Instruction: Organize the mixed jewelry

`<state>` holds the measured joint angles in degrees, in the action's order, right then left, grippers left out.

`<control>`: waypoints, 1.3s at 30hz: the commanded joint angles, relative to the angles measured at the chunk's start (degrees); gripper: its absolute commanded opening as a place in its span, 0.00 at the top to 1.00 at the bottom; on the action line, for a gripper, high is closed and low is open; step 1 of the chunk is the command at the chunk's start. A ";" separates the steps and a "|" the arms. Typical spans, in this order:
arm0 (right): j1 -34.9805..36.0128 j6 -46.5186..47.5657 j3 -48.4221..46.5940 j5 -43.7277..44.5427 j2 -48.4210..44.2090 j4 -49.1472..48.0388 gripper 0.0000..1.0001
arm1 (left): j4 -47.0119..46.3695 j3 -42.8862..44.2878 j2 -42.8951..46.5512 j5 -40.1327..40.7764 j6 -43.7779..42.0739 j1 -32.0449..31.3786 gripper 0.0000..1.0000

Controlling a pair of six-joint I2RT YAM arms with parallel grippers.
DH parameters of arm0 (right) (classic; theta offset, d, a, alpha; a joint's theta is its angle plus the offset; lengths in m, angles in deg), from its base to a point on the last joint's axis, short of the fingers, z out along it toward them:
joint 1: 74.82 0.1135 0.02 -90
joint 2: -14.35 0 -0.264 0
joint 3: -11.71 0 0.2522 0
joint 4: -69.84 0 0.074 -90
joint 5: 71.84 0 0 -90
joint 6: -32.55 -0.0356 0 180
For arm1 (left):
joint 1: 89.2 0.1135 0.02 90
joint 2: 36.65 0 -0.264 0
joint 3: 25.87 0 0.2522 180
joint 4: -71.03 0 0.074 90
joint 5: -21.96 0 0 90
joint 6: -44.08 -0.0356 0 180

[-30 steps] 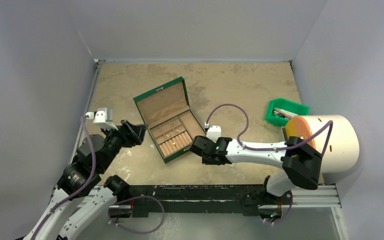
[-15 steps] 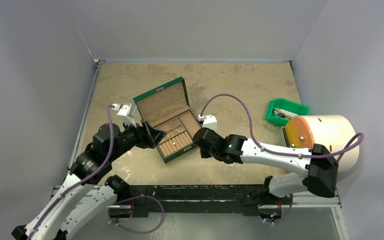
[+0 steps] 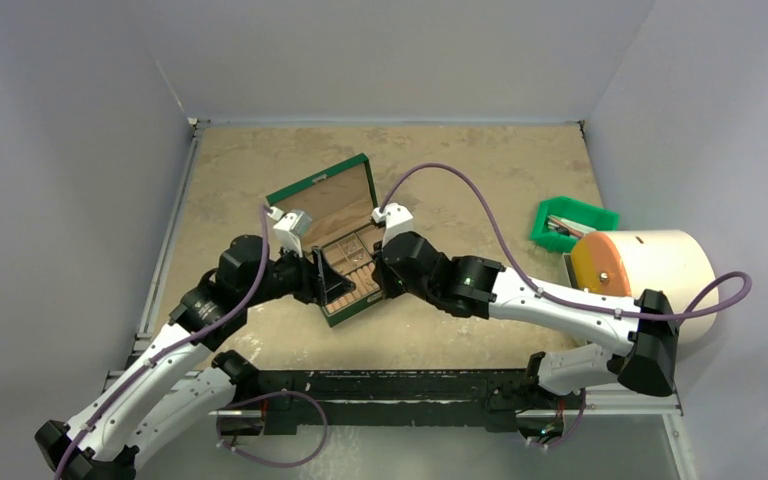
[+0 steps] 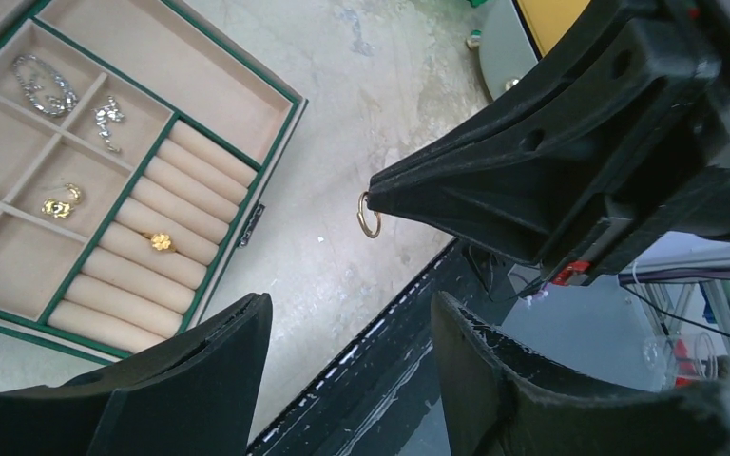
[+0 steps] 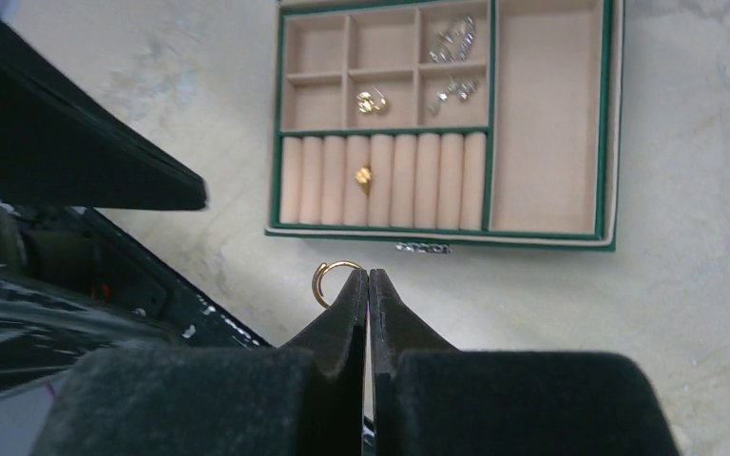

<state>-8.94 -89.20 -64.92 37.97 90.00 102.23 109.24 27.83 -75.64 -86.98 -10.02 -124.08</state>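
Note:
The green box lies open mid-table, and both grippers hang over its near part. My right gripper is shut on a thin gold hoop, which sticks out to the left of its tips above the bare table just in front of the box. In the left wrist view the same hoop hangs from the right gripper's tip. My left gripper is open and empty, close beside the right one. Silver pieces, a gold stud and a gold ring lie in the compartments.
A green bin stands at the right, with a large white cylinder with an orange face in front of it. A black rail runs along the table's near edge. Grey walls close in the left, back and right.
Both arms have swung in toward the box, the left one rightward, the right one leftward and forward, until the grippers nearly meet over its near part. The left jaws have narrowed a little.

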 commanded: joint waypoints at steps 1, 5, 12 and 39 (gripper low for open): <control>0.21 3.80 -4.07 -2.51 -0.24 -3.78 1.00 | -4.16 0.21 -0.05 -3.35 -0.30 0.27 0.39; 0.21 5.37 -4.97 -4.84 0.20 -5.64 1.00 | -4.35 0.09 0.11 -3.60 -0.25 0.29 0.41; 0.21 7.98 -3.51 -8.52 -0.56 -10.01 1.00 | -4.96 -0.12 0.15 -4.02 0.00 0.25 0.48; 2.66 9.56 5.06 -7.34 -3.79 -18.37 1.00 | -5.04 0.04 0.52 -4.20 0.14 0.24 0.69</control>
<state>-6.79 -80.67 -60.42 29.12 89.26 88.20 107.86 27.50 -75.22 -90.37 -9.98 -124.08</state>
